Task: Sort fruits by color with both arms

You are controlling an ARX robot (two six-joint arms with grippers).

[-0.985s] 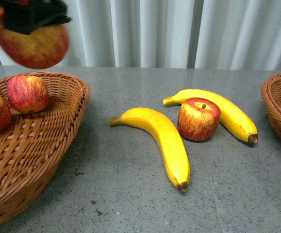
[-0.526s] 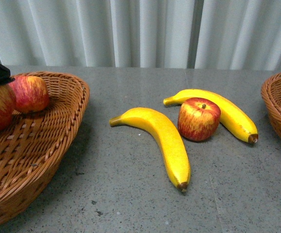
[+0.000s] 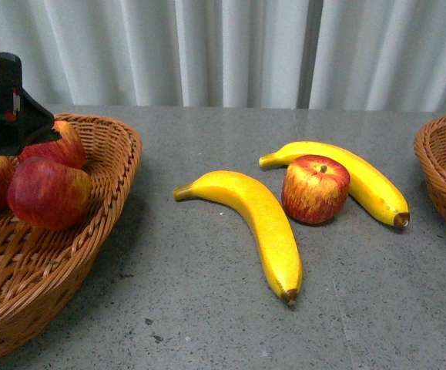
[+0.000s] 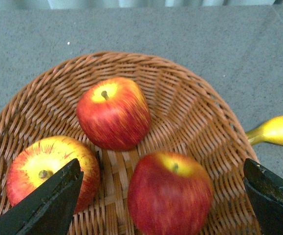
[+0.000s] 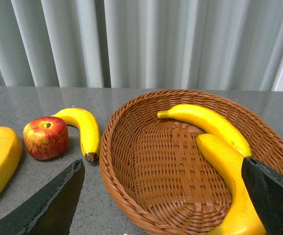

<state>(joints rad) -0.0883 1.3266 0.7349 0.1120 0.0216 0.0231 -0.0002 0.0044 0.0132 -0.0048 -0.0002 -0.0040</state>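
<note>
We are holding our left fingers (image 4: 53, 200) wide apart above the red apple (image 4: 169, 198) lying in the left basket (image 4: 200, 107), judging this drop done and the loose apple (image 3: 315, 189) on the desk (image 3: 207, 308) next.

Setting recorded: a staged lab-style test bench. Grey speckled stone-look tabletop (image 3: 207, 324); pale pleated curtain (image 3: 230, 54) hung as backdrop along its far edge; brown woven wicker baskets (image 3: 129, 146) stood at its side edges.

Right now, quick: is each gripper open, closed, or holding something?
Left gripper: open, holding nothing.
Right gripper: open, holding nothing.
</note>
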